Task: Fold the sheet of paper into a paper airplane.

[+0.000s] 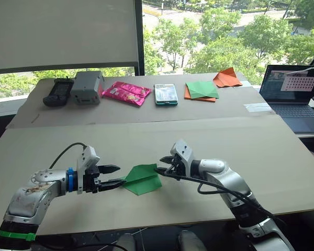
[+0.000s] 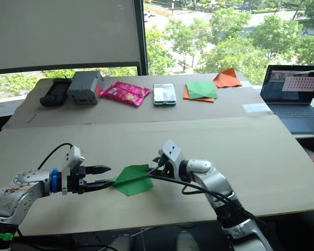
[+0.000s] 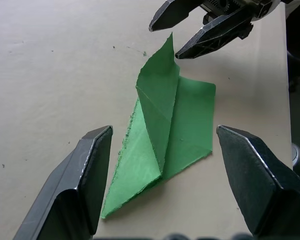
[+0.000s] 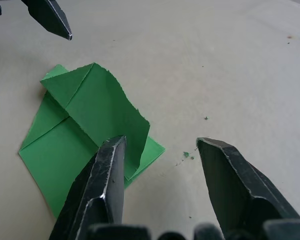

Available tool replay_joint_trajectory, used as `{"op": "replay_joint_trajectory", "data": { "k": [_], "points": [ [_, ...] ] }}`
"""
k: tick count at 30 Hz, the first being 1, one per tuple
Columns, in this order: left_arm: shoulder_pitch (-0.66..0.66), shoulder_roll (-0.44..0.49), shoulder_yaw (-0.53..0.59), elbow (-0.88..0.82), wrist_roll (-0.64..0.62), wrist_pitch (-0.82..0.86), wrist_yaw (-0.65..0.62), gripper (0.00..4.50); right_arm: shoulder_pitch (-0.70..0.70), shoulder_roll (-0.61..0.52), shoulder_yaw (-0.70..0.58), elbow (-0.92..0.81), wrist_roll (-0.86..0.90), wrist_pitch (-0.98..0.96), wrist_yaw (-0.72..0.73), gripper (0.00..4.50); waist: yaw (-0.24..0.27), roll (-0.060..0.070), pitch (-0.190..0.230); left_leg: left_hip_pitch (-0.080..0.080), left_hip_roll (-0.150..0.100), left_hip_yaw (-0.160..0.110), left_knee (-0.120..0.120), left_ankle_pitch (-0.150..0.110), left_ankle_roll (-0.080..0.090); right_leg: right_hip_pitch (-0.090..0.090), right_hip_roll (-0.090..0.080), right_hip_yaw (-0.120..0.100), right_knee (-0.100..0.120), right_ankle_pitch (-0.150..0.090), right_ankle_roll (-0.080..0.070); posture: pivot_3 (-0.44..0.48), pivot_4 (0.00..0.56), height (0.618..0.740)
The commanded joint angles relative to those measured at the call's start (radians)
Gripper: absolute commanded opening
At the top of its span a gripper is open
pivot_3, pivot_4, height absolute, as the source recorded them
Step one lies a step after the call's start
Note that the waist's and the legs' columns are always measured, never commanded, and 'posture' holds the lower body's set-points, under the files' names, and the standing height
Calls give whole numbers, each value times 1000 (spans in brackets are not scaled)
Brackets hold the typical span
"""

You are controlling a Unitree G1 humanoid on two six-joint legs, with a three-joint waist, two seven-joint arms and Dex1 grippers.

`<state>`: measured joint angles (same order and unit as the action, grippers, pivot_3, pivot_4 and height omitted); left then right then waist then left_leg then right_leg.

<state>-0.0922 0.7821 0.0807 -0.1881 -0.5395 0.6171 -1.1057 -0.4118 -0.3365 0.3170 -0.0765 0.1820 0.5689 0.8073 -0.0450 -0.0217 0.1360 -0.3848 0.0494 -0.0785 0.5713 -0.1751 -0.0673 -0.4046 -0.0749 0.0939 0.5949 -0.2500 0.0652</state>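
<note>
Tan table by window (trees outside); green sheet of paper near edge.

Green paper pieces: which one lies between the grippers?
The folded bright green sheet of paper on the near table; the other green sheet lies on orange paper far back.

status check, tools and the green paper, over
Left tool open, at paper's left tip. Right tool open, by the raised flap. Sheet of paper partly folded, flat on table. Nothing blocking.
</note>
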Motion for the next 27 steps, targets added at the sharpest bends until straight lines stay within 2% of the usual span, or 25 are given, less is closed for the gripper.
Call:
{"op": "replay_joint_trajectory", "data": {
  "k": [1, 4, 15, 19, 23, 27],
  "points": [
    [8, -1, 12, -42, -15, -6, 9, 3512, -20, 15, 5, -10, 17, -32, 21, 1121, 0, 0, 0, 0, 0, 0, 0, 0, 0, 0, 0, 0, 0, 0, 0, 0, 150, 732],
    [10, 0, 15, -46, -18, -3, 12, 3512, -16, 18, 11, -12, 16, -32, 30, 63, 2, 0, 0, 0, 0, 0, 0, 0, 0, 0, 0, 0, 0, 0, 0, 0, 150, 732],
    [-29, -10, 19, -14, -36, 7, 31, 3512, -11, 3, -6, -112, 30, -77, 55, 8, 2, 0, 0, 0, 0, 0, 0, 0, 0, 0, 0, 0, 0, 0, 0, 0, 150, 732],
    [-82, -38, 60, 8, -92, 48, 51, 3512, -51, -76, 5, -202, -153, -379, -11, 8, 4, 0, 0, -1, 0, 0, 0, 0, 0, 1, 0, 0, 0, 0, 0, 0, 150, 732],
    [-102, -44, 78, 9, -127, 79, 59, 3512, -51, -175, 52, -193, -382, -671, -102, 8, 3, -1, 0, 1, 0, 0, 0, 0, 0, 1, 0, -1, -1, 0, 0, 0, 150, 732],
    [-99, -39, 78, 8, -136, 93, 56, 3512, -17, -241, 123, -166, -714, -935, -302, 8, 0, -1, 0, 1, 0, 0, 0, 0, 0, 1, 0, 0, 0, 0, 0, 0, 150, 732]
  ]
}}
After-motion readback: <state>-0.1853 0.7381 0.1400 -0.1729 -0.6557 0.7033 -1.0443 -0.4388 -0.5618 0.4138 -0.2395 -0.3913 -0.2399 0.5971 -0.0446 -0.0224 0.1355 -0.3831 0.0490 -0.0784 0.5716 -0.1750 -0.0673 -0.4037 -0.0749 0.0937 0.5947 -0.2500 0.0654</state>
